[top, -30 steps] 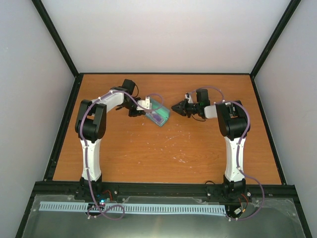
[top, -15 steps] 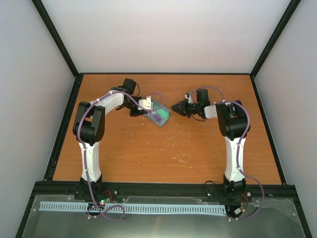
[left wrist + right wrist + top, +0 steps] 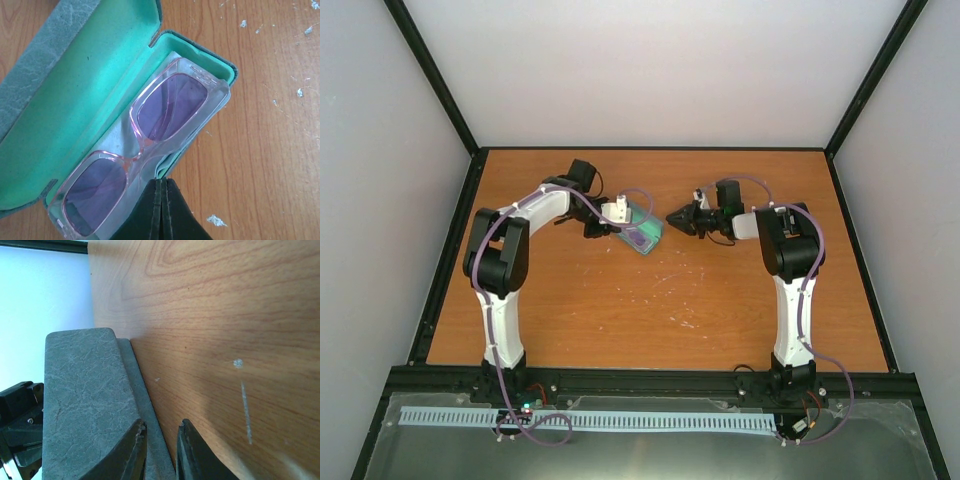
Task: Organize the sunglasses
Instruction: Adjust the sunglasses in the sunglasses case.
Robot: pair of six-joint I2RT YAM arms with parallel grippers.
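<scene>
The sunglasses (image 3: 170,107) have a pink translucent frame and purple lenses. They lie inside the open blue-grey case (image 3: 75,100) with green lining, on the folded pale blue cloth (image 3: 116,140). In the top view the case (image 3: 645,228) sits mid-table with the sunglasses (image 3: 638,240) in it. My left gripper (image 3: 161,181) is shut, and its tips touch the cloth's edge at the case's near rim; it also shows in the top view (image 3: 616,229). My right gripper (image 3: 161,425) is part open just right of the case (image 3: 85,400), holding nothing, as the top view (image 3: 670,216) also shows.
The wooden table (image 3: 650,300) carries white specks and scratches. A black frame rail (image 3: 650,378) runs along the near edge, and pale walls stand on the other three sides.
My left arm's elbow has swung left and its gripper has edged slightly towards the case. The right arm and the case have not moved.
</scene>
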